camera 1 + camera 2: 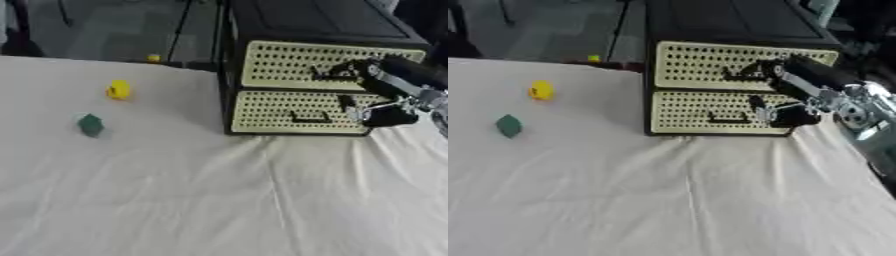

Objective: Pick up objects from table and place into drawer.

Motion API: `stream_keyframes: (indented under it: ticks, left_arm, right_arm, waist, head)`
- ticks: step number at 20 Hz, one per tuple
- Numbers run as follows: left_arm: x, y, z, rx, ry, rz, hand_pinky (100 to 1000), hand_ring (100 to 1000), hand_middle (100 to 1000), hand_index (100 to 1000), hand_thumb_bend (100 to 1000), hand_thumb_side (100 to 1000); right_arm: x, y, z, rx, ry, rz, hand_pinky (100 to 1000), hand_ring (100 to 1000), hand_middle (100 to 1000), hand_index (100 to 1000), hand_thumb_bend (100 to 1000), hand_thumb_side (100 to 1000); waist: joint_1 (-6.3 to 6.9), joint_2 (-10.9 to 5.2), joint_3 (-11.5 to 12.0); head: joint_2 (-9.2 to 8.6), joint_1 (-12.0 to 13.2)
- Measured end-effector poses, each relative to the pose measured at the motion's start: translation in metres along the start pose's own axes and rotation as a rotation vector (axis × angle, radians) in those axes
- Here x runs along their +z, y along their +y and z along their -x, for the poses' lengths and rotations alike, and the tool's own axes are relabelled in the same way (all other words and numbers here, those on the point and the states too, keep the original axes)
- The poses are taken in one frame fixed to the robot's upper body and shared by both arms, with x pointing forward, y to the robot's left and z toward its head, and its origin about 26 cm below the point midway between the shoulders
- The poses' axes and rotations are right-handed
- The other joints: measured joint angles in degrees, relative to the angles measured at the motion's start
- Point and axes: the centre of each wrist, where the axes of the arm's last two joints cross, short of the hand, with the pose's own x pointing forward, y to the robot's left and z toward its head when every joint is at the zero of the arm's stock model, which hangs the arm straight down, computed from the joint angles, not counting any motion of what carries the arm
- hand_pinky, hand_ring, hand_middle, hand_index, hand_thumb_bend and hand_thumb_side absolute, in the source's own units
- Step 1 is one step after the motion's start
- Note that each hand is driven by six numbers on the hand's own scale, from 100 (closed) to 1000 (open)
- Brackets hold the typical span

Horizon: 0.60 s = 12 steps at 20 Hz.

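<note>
Both drawers look closed, so opening one comes first, judging by the task.

Right hand [789,75] up against the front of the cabinet [306,20], at about 2 o'clock in the view, level with the gap between the upper drawer [289,62] and the lower drawer [271,112]. Clenched; cannot tell whether hooked on anything: too dark against the black handle. Left hand out of sight.

Things to be put away well apart from the cabinet, over at 9 to 10 o'clock on the white cloth [219,200]: a small yellow object [119,90], and a green object [90,124] just nearer the robot. Neither touched yet.

To do this step well:
- Settle on one drawer. Upper handle [328,76] nearest the hand; lower handle [311,119] toward 7 o'clock of it.
- Get behind the dark bar of the handle, not merely against the perforated face.
- Pull straight toward 6 o'clock, square to the front; a slanted pull likely to jam the drawer or drag the whole cabinet across the cloth.
- Watch the cloth bunched at the cabinet's foot; could snag a low drawer.
- Open wide enough for a drop from above, then let go cleanly before crossing to 9 o'clock.
- Probably take the yellow object first, being closer to the cabinet.
</note>
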Motion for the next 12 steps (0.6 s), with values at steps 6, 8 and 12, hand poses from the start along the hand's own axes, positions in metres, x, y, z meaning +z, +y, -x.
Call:
stream_keyframes:
  ticks: [6, 8, 12]
  left_arm:
    - [-0.0018, -0.0005, -0.0002, 0.002, -0.006, 0.0, 508, 705, 845, 905, 197, 948]
    - [-0.0021, -0.0006, -0.0002, 0.002, -0.007, 0.0, 507, 704, 845, 906, 195, 949]
    - [-0.0036, -0.0011, -0.0004, 0.003, -0.012, 0.001, 507, 702, 845, 906, 194, 950]
  right_arm:
    - [0.0008, -0.002, 0.0017, 0.017, 0.011, -0.018, 100, 100, 100, 830, 100, 119]
    - [0.0013, 0.0015, 0.0033, 0.02, 0.017, -0.036, 100, 100, 100, 870, 100, 119]
    - [0.0018, 0.0007, 0.0043, 0.028, 0.02, -0.036, 100, 100, 100, 868, 100, 118]
  waist:
    - [-0.25, 0.46, 0.1]
    - [-0.39, 0.92, 0.3]
    - [-0.53, 1.21, 0.4]
  head:
    - [-0.74, -0.4]
    - [-1.24, -0.7]
    - [-2.29, -1.1]
